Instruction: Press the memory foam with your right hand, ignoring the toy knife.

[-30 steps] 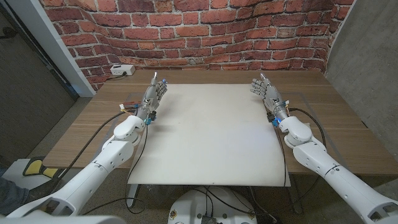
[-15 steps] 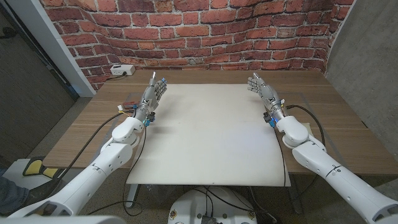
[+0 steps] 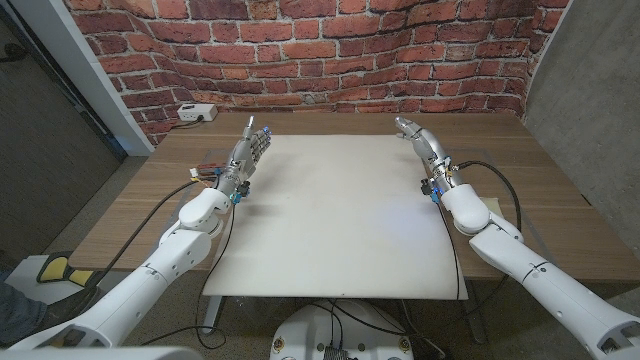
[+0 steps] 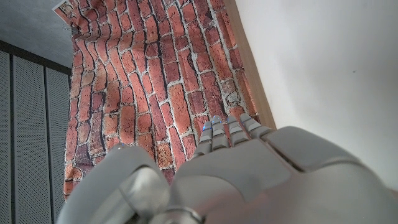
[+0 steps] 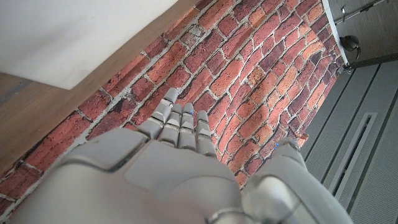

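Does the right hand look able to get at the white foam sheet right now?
Probably yes. The right hand is at the far right corner of the white foam sheet, holding nothing, and nothing lies on the sheet between them.

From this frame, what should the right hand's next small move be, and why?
Probably none toward a target yet. The right hand hangs open at the far right corner of the white board, and I can see no memory foam or toy knife on the table. Best guess: hold there until the foam shows.
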Robot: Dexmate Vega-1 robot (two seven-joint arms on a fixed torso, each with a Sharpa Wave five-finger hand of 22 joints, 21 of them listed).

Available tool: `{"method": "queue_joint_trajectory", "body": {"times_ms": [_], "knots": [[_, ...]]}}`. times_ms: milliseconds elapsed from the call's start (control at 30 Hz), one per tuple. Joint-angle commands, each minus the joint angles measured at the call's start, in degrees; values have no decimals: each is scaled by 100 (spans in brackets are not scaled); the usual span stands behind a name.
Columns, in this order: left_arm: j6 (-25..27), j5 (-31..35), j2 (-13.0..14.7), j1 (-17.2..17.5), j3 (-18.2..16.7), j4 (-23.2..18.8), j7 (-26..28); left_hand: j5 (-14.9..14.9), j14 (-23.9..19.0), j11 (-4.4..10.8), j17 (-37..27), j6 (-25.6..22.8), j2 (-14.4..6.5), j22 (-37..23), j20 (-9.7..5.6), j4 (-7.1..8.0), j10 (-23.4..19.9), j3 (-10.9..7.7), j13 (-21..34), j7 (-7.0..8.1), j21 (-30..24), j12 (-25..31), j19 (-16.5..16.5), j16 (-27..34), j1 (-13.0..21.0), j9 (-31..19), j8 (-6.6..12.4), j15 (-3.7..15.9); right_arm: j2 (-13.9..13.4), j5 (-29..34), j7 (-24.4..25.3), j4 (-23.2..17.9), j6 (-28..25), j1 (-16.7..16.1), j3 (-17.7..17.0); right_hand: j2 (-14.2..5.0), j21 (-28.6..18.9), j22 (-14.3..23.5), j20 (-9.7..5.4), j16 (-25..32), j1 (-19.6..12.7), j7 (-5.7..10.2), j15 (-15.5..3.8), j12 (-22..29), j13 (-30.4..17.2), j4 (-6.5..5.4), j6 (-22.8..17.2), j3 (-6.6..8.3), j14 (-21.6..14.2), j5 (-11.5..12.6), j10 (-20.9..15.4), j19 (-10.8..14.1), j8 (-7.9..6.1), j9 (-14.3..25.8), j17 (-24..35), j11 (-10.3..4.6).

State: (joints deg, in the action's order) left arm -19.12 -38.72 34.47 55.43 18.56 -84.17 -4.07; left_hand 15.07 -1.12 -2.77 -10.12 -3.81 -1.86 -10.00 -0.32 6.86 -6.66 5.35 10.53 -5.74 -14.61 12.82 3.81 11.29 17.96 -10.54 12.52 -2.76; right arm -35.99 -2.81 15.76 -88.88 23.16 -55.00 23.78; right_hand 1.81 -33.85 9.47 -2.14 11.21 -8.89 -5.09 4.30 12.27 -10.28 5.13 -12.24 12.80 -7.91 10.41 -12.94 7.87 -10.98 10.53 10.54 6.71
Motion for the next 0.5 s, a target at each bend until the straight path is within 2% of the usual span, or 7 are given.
{"method": "queue_joint_trajectory", "body": {"times_ms": [33,67,167,233,500], "knots": [[-23,74,74,12,7,-110,-14,-4,-82,-73,-18,-64,1,-26,-127,-42,-137,11,26,-41,23,39,-18,20,59,-7,0,-46,-126,1446,665,-192,-360,-46,84,52,40,33,-64,-22,-15,45,-37,-18,-25,9,36,-35,38,51,30,-7,12,21,7,-38],[-38,85,73,37,-6,-137,30,-11,-144,-73,-17,-119,4,-25,-199,-48,-167,24,25,-69,7,36,-101,27,67,-7,8,-45,-158,1564,694,-247,-446,-57,95,55,47,33,-69,-19,-16,70,-61,-13,-24,12,40,-36,27,56,16,-1,12,21,6,-41],[-89,72,70,98,-40,-186,73,-20,-235,-81,-15,-190,10,-24,-239,-58,-257,42,24,-81,-3,52,-186,38,78,-8,17,-54,-256,1866,734,-394,-671,-76,134,59,68,33,-93,-27,-12,96,-92,-14,-24,14,46,-42,42,61,14,-12,12,22,5,-53],[-121,61,84,133,-60,-206,70,-22,-239,-85,-15,-201,11,-23,-244,-59,-265,45,24,-81,-2,51,-194,35,80,-8,18,-50,-353,2121,709,-540,-902,-82,177,61,93,34,-111,-40,-7,109,-111,-28,-23,14,60,-47,71,67,47,-34,15,22,4,-74],[-139,36,94,193,-82,-237,96,-28,-234,-72,-14,-220,15,-23,-237,-64,-254,59,23,-82,16,32,-192,16,86,-8,11,-41,-507,2590,599,-744,-1282,-14,350,39,175,36,-128,-68,17,149,-92,-62,-23,3,119,-54,161,81,134,-115,28,23,7,-79]]}}
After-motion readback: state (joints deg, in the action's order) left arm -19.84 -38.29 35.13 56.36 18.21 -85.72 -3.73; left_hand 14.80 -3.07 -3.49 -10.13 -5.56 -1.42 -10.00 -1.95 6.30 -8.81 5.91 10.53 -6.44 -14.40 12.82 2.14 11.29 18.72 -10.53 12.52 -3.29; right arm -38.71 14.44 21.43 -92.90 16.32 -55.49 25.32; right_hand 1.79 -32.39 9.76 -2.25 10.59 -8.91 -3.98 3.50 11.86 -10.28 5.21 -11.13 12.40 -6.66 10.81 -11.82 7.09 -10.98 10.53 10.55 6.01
